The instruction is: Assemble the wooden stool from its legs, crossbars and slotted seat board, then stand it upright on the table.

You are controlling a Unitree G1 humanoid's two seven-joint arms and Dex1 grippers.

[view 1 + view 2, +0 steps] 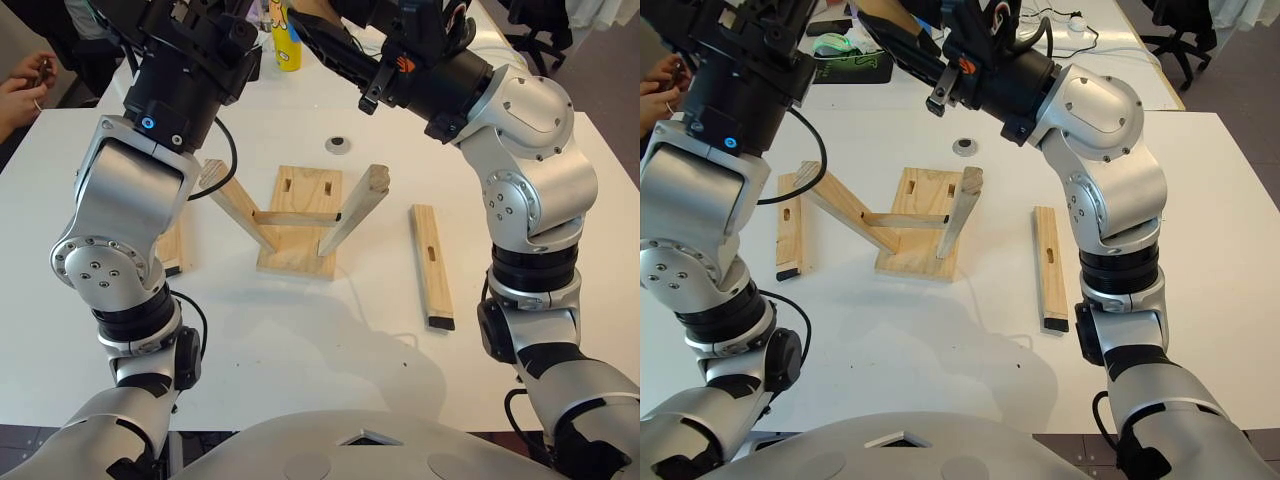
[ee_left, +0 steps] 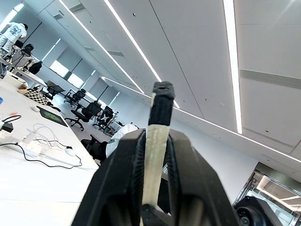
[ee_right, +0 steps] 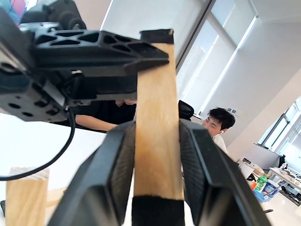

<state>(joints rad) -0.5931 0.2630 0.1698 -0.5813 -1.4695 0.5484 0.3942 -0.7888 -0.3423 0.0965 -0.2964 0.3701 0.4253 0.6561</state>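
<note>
Crossbar [image 3: 155, 84] held high beyond the seat board [image 1: 305, 185] mid-table, pinched by both left gripper [image 2: 156, 141] and right gripper [image 3: 157, 134] — uneven pulls could twist it loose, dropping it onto the propped frame [image 1: 295, 217].

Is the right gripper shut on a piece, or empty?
Shut on a wooden bar: the right gripper has both fingers pressed against the bar's sides in the right wrist view.

Bright, even overhead lighting.
Ceiling strips [image 2: 134, 44] glare; windows [image 3: 225, 80] wash out; soft shadows fall on the near table [image 1: 300, 335].
</note>
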